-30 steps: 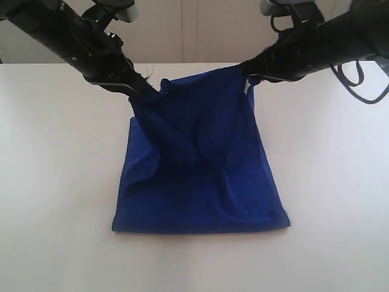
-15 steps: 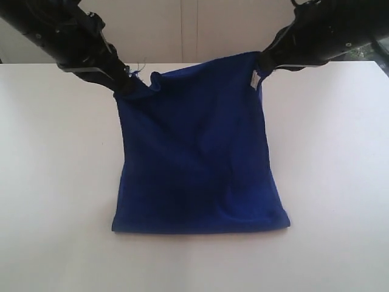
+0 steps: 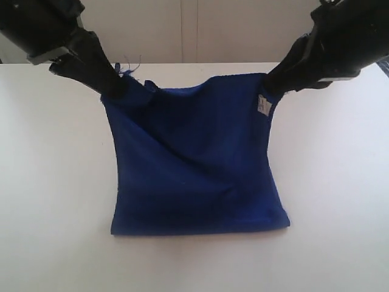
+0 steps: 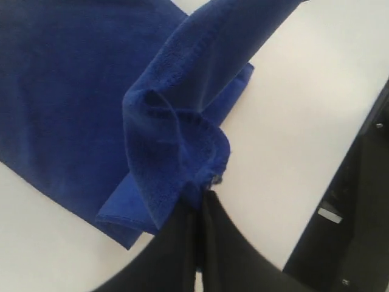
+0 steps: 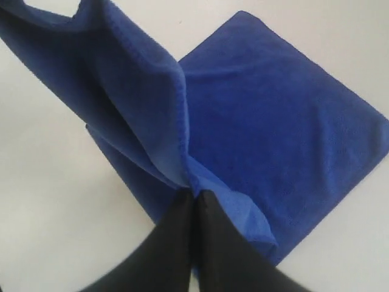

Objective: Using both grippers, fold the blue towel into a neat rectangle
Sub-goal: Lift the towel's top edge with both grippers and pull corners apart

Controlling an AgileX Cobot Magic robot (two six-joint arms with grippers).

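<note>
Resting its near edge on the middle of the table (image 3: 48, 182), the towel (image 3: 194, 164) has its far edge raised above the table. The left gripper (image 3: 117, 87) is closed on one raised corner and the right gripper (image 3: 271, 84) on the other, where a small white tag (image 3: 263, 105) shows.

Blue towel (image 3: 194, 164) w/ far edge aloft

Exterior view raised off near side of table (image 3: 55, 201), facing far wall (image 3: 182, 30), wrist views close behind left gripper (image 4: 199, 201) and right gripper (image 5: 193, 196), looking down, blue towel (image 3: 194, 158) shared by all.
</note>
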